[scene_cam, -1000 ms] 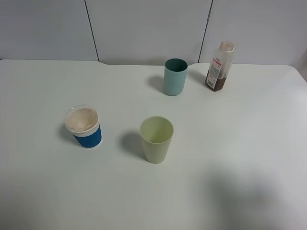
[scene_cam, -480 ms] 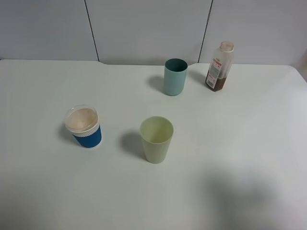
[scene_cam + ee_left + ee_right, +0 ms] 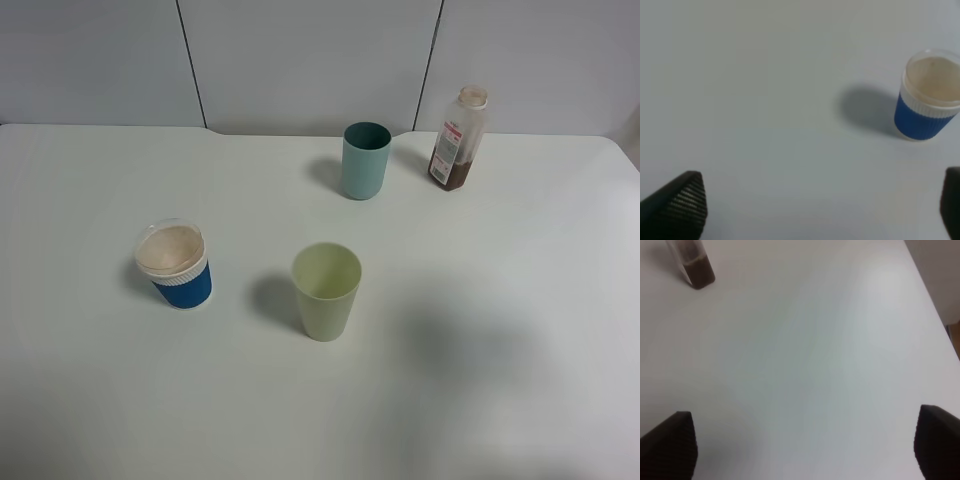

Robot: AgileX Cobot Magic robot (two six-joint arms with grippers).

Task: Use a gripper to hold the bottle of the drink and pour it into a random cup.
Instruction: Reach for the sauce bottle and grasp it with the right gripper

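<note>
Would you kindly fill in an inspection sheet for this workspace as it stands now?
Surface: white table, no spills seen.
Job's things: bottle upright at the far right, a little brown drink at its bottom; teal cup upright beside it, apart.
Clutter: yellow-green cup in the middle; blue cup with a white rim to the left; both upright.
Grippers: left gripper open, empty; right gripper open, empty; neither touches anything.
Cables: nothing seen.
Surroundings: grey wall panels behind the table.
</note>
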